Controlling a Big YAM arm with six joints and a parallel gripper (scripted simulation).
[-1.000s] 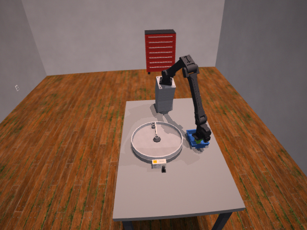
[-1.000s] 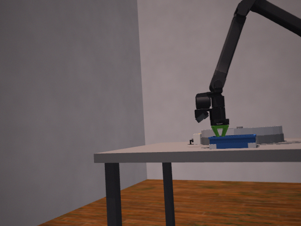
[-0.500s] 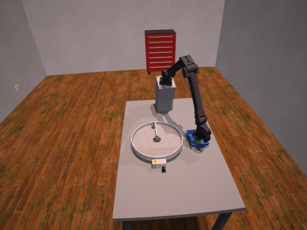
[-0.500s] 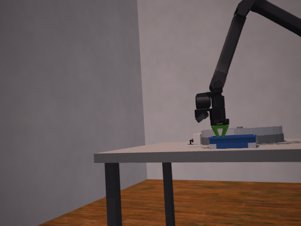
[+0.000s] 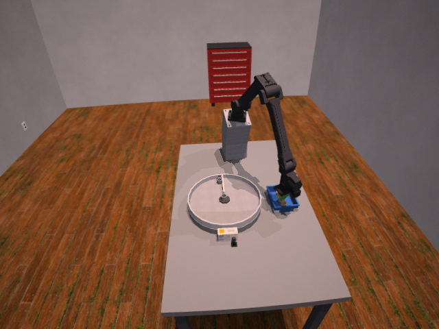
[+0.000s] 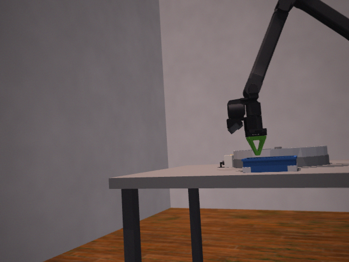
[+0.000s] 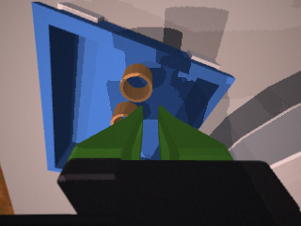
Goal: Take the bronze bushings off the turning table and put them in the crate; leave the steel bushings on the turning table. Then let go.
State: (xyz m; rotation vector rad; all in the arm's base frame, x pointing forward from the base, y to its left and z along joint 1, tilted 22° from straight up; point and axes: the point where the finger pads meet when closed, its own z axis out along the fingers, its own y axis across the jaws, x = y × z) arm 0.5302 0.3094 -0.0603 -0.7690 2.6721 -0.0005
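The blue crate (image 5: 285, 200) sits on the table to the right of the turning table (image 5: 223, 204). In the wrist view two bronze bushings lie inside the crate (image 7: 127, 89), one (image 7: 136, 82) just beyond the fingertips and one (image 7: 123, 113) partly hidden by the left finger. My gripper (image 7: 150, 112) hangs just above the crate with its green fingers a little apart and nothing between them; it also shows in the side view (image 6: 256, 153). Steel bushings (image 5: 218, 179) stand near the far rim of the turning table, by a thin bar that runs to the centre hub (image 5: 223, 199).
The arm's grey pedestal (image 5: 236, 136) stands at the table's far edge. A small white box with an orange mark (image 5: 226, 234) and a small black part (image 5: 234, 242) sit in front of the turning table. A red drawer cabinet (image 5: 229, 72) stands by the back wall.
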